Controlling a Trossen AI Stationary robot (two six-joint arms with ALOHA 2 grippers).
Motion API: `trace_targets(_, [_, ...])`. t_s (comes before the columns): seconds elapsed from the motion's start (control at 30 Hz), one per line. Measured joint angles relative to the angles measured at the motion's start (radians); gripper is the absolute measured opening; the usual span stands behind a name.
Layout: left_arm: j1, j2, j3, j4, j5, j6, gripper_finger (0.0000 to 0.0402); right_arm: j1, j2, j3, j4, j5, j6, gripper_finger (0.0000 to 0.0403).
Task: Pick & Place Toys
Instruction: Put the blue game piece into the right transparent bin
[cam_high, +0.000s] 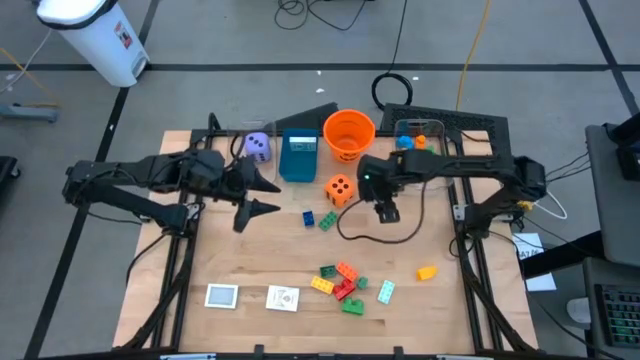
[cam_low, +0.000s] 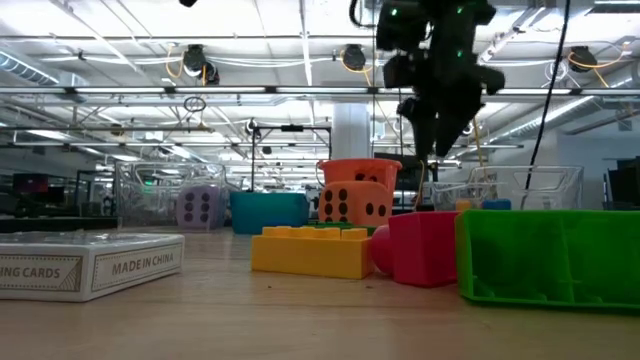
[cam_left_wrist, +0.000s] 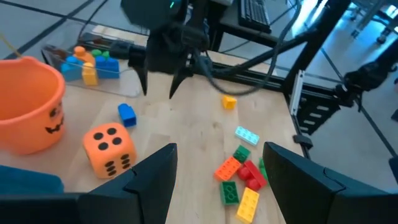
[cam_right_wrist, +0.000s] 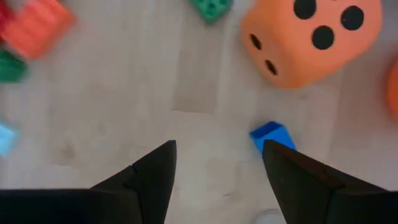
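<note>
At left of centre in the overhead frame, the left gripper hung above bare wood with its fingers spread and nothing between them, well apart from any toy. Right of it, mid-frame, lay a small blue brick and a green brick just beside each other, with the orange die a little above them and the orange bucket higher still. Further right, the right gripper hovered off the table, its fingers parted and empty. The relation that probably mattered: the blue brick lay to the picture-left of that gripper, near the die, and the right arm looked the nearer of the two. In the right wrist view the same blue brick sat just beside one dark finger rather than between the pair, with the die beyond it. Lower in the overhead frame a cluster of bricks and two white cards waited untouched.

The blue brick's long axis could not be read, one finger covering part of it, and the low view showed the gripper's height only roughly.
</note>
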Motion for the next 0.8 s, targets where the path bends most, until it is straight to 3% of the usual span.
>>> trace_targets(0.33, [0.045, 0.000, 0.000, 0.005, 0.002, -0.011, 0.0246, -0.046, 0.151, 0.001, 0.028, 0.167, -0.231, 0.0281])
trace_targets(0.8, [0.062, 0.000, 0.000, 0.005, 0.004, -0.037, 0.0246, -0.102, 0.248, 0.001, 0.051, 0.188, -0.350, 0.0290])
